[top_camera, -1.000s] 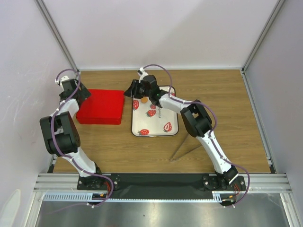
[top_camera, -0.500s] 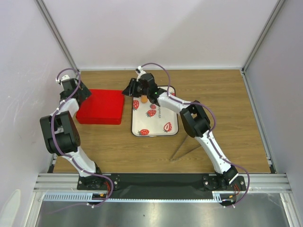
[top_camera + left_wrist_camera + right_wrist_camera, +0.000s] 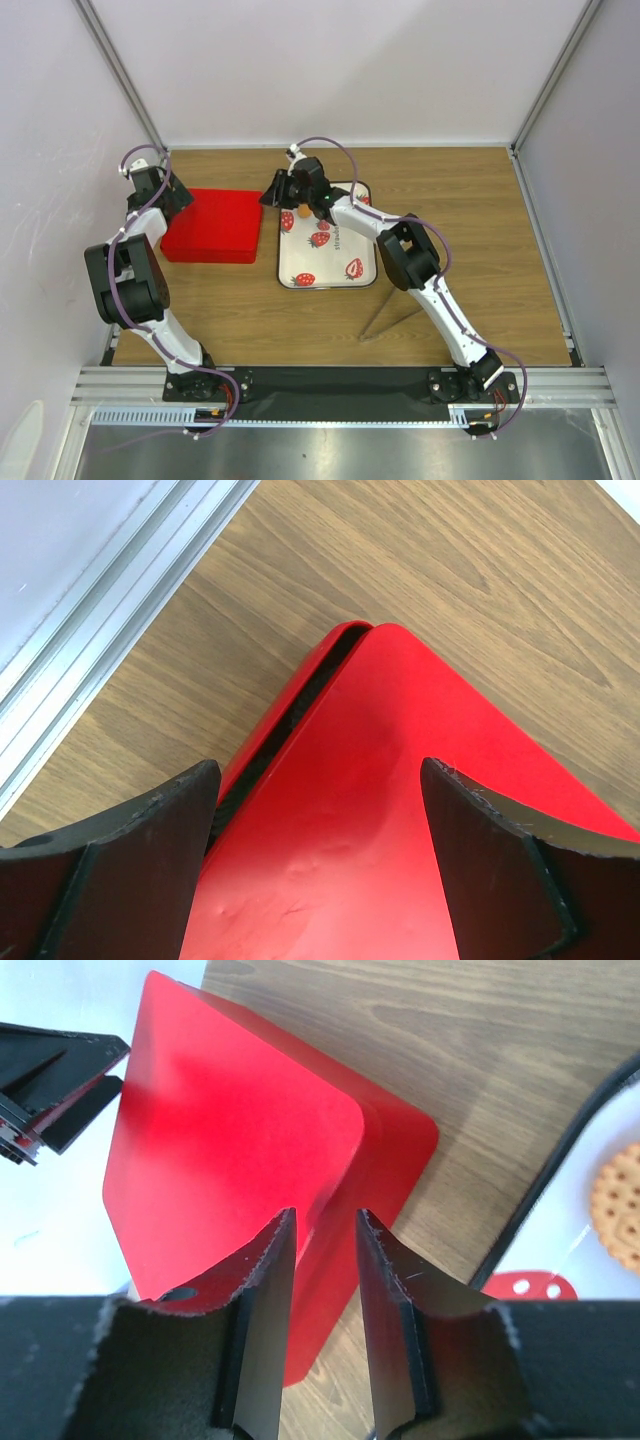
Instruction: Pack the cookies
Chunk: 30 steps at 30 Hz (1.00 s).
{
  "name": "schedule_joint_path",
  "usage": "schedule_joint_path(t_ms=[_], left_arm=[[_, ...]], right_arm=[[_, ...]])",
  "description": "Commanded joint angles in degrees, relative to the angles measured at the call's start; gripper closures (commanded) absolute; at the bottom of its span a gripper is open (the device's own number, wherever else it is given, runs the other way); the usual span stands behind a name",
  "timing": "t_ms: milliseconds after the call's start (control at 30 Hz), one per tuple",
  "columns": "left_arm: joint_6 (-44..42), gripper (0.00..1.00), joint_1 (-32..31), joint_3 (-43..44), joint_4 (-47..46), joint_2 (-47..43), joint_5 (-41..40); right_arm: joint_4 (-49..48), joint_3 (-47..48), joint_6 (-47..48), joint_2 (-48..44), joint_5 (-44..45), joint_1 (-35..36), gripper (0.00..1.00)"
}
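Note:
One orange cookie lies at the far left of the white strawberry tray. The red box sits to the tray's left, its lid slightly ajar along a dark slit at the corner. My left gripper stands wide open astride the box's far-left corner. My right gripper hovers at the far-right corner. Its jaws are narrow but apart, with the lid's red edge showing in the gap. Whether they touch it I cannot tell.
An aluminium rail and the white wall run close behind the left gripper. Wooden tabletop stretches to the right of the tray. White walls enclose the table on three sides.
The right gripper's jaws have narrowed and it has crept a little left toward the box's corner. The left arm and the box have not moved.

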<state>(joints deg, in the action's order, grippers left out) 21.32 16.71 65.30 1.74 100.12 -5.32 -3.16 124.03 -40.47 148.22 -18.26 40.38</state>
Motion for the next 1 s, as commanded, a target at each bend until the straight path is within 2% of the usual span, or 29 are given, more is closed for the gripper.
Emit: schedule_joint_path(t_ms=[0, 267, 667, 967], left_arm=[[-1.37, 0.13, 0.43, 2.11, -1.47, 0.25, 1.10], [-1.37, 0.13, 0.52, 2.03, -3.06, 0.43, 1.45], [-1.37, 0.14, 0.52, 2.20, -3.32, 0.87, 1.81], [-1.72, 0.14, 0.52, 1.94, -3.15, 0.87, 0.40]], right_arm=[[-0.01, 4.47, 0.30, 1.54, 0.33, 0.40, 0.64], [1.75, 8.07, 0.39, 3.74, 0.16, 0.40, 0.65], [1.93, 9.83, 0.04, 4.79, 0.07, 0.40, 0.71], [2.10, 10.01, -0.05, 4.79, -0.11, 0.23, 0.71]])
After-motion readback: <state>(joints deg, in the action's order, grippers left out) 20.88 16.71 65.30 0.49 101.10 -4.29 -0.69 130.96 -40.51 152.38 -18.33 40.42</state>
